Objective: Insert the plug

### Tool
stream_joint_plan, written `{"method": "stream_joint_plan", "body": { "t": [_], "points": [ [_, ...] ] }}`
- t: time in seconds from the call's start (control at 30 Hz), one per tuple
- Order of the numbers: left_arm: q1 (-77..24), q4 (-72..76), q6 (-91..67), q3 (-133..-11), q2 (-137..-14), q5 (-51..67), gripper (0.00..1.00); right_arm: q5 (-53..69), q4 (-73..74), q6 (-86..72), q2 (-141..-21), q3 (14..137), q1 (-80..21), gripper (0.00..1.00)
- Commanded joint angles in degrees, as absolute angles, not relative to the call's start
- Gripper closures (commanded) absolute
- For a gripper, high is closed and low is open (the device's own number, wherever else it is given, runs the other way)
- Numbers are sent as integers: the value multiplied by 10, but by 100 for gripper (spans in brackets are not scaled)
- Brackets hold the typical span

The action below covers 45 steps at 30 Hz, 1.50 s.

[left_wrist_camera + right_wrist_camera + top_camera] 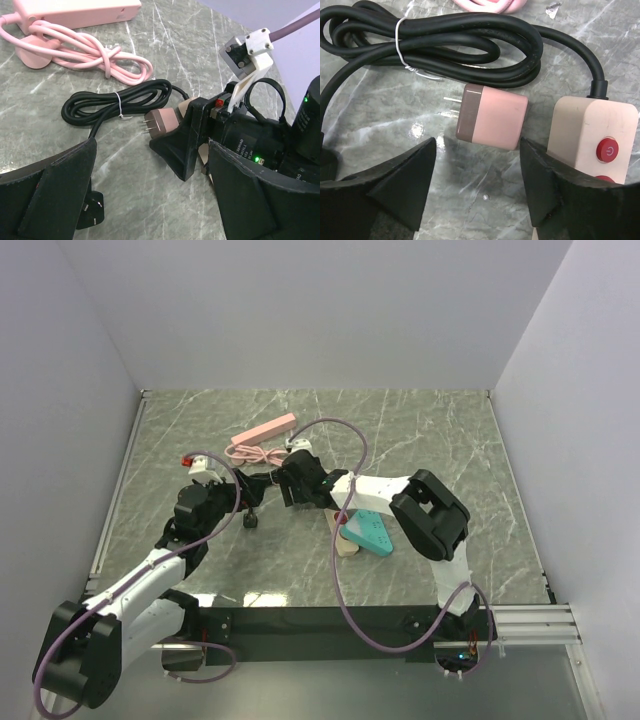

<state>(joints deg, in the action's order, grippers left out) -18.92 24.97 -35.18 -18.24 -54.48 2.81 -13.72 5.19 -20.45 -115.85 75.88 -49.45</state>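
Note:
A pink plug adapter point(492, 116) with a brown face and two prongs lies on the marble table, prongs pointing left. My right gripper point(477, 150) is open, its fingertips just short of the adapter on either side. A beige power strip point(592, 137) with red buttons lies right beside the right finger. The adapter also shows in the left wrist view point(162, 122), partly behind the right gripper's finger. My left gripper point(150, 170) is open and empty, close to the right gripper point(292, 485). A black plug point(92, 210) lies by the left finger.
A tied coil of black cord point(445, 40) lies just beyond the adapter. A pink power strip point(265, 428) with its bundled pink cord point(85, 52) lies further back. A teal wedge-shaped object point(368, 530) sits under the right arm. White walls enclose the table.

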Motion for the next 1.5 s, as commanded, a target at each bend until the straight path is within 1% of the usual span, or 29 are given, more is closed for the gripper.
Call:
{"method": "stream_joint_plan", "body": {
  "t": [0.0,0.03,0.1,0.23,0.4,0.5,0.53,0.57,0.6,0.63,0.7,0.8,0.97,1.13,1.23,1.33,1.47],
  "points": [
    [-187,267,-350,-183,-544,40,1,-147,31,-214,-1165,779,-487,27],
    [-186,267,-350,-184,-545,41,1,-147,30,-216,-1170,780,-485,31],
    [-186,267,-350,-184,-547,44,1,-149,26,-217,-1173,782,-483,31],
    [-185,266,-348,-184,-546,44,1,-159,26,-213,-1186,788,-481,36],
    [-185,267,-348,-185,-548,47,1,-165,17,-214,-1188,785,-478,37],
    [-185,267,-347,-185,-549,49,1,-170,12,-214,-1192,786,-476,40],
    [-185,269,-347,-185,-550,52,1,-169,11,-212,-1195,787,-477,47],
    [-185,271,-348,-184,-552,54,1,-170,11,-211,-1197,788,-477,51],
    [-185,272,-347,-183,-552,57,0,-170,11,-210,-1197,788,-477,68],
    [-185,278,-347,-182,-552,61,1,-171,9,-210,-1191,779,-477,79],
    [-185,282,-345,-179,-548,68,1,-171,1,-207,-1177,761,-477,97],
    [-185,288,-345,-178,-541,79,1,-163,-56,-199,-1123,704,-478,98],
    [-186,280,-353,-186,-531,119,1,-130,-162,-154,-981,571,-477,99],
    [-185,270,-360,-193,-517,159,1,-64,-218,-99,-850,468,-477,100],
    [-185,277,-365,-206,-529,216,1,-18,-242,-67,-792,423,-479,100],
    [-186,315,-378,-208,-552,273,1,-5,-258,-46,-743,389,-490,100],
    [-201,351,-401,-202,-553,289,2,-7,-236,-24,-713,384,-511,100]
  ]
}}
